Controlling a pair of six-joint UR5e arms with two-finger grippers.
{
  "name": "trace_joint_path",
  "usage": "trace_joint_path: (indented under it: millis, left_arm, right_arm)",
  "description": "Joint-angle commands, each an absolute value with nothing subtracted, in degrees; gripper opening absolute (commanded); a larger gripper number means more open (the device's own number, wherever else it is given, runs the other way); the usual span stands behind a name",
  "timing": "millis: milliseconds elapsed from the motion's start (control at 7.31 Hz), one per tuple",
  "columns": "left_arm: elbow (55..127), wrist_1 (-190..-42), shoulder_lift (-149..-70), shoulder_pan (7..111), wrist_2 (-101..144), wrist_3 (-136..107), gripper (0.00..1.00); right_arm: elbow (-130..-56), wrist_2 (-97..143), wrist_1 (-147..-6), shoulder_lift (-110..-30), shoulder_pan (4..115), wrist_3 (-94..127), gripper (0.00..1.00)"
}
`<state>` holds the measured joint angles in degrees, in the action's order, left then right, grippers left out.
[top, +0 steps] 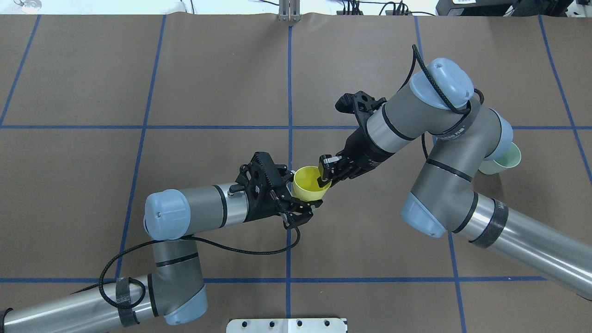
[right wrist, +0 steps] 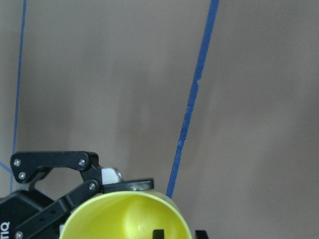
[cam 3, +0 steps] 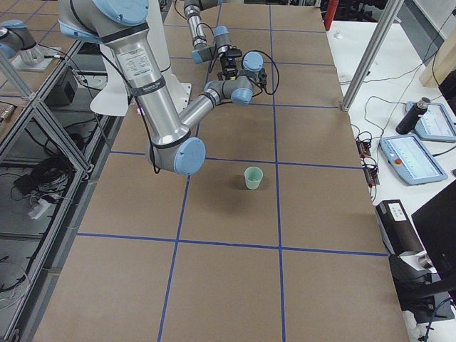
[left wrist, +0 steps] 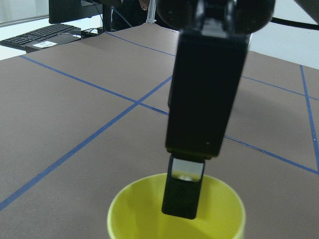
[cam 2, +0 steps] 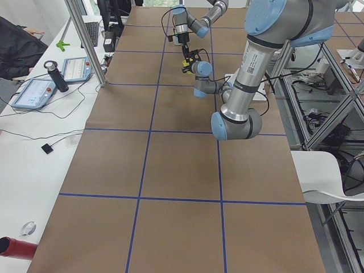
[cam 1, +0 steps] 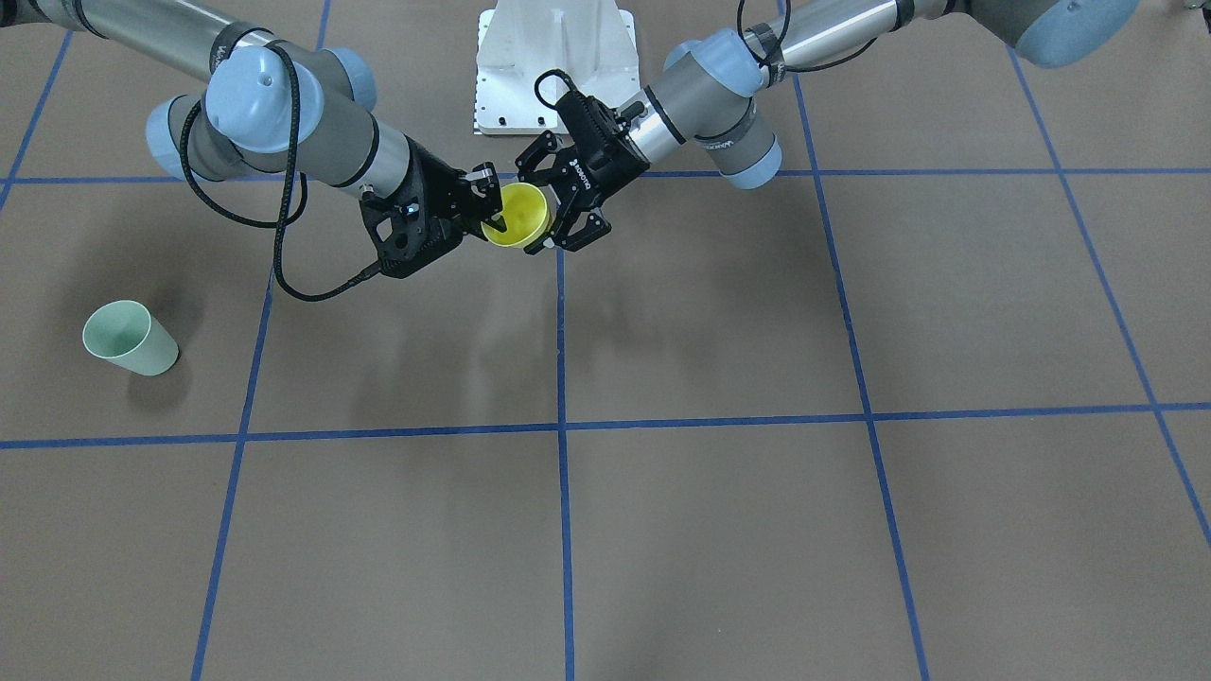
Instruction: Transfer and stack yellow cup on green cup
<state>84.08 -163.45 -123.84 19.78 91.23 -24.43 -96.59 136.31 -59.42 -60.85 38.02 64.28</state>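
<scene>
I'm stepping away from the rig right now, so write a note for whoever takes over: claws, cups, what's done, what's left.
The left claw is shut around the body of the yellow cup, holding it above the table near the middle.
The right claw has one finger inside that cup's rim; whether it has clamped, I cannot tell.
The green cup stands upright on the table at the robot's right, untouched.
Done: yellow cup is off the table, at the hand-over.
Left: right claw takes it, left claw lets go, then it goes into the green cup.
</scene>
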Motion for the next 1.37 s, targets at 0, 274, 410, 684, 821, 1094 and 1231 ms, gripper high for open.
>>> trace_joint_path:
  millis: [0, 274, 410, 684, 821, 1094, 1231]
  left_arm:
    - [84.1, -163.5, -123.8, 19.8, 91.3, -24.4, 0.0]
    - [84.1, -163.5, -123.8, 19.8, 91.3, -24.4, 0.0]
    - [84.1, -163.5, -123.8, 19.8, 91.3, -24.4, 0.0]
    - [84.2, -163.5, -124.4, 19.8, 91.2, -23.9, 0.26]
    - [84.0, -163.4, -125.0, 19.8, 91.2, -20.3, 0.75]
    - [84.0, -163.6, -125.0, 19.8, 91.2, -18.8, 0.99]
    - [84.1, -163.5, -124.9, 19.9, 91.1, -18.9, 0.99]
  right_arm:
    - [-96.6, 136.3, -59.4, -61.0, 38.1, 64.2, 0.24]
    - [-96.6, 136.3, -59.4, -61.1, 38.1, 64.2, 0.22]
    - [-96.6, 136.2, -59.4, -61.1, 38.1, 64.3, 0.18]
    - [-96.7, 136.2, -59.3, -61.2, 38.1, 64.3, 0.0]
    - [-96.9, 136.2, -59.2, -61.5, 38.1, 64.4, 0.0]
    - [-97.0, 136.1, -59.2, -61.9, 38.2, 64.4, 0.0]
    - [-97.5, 136.1, -59.0, -62.7, 38.3, 64.3, 0.0]
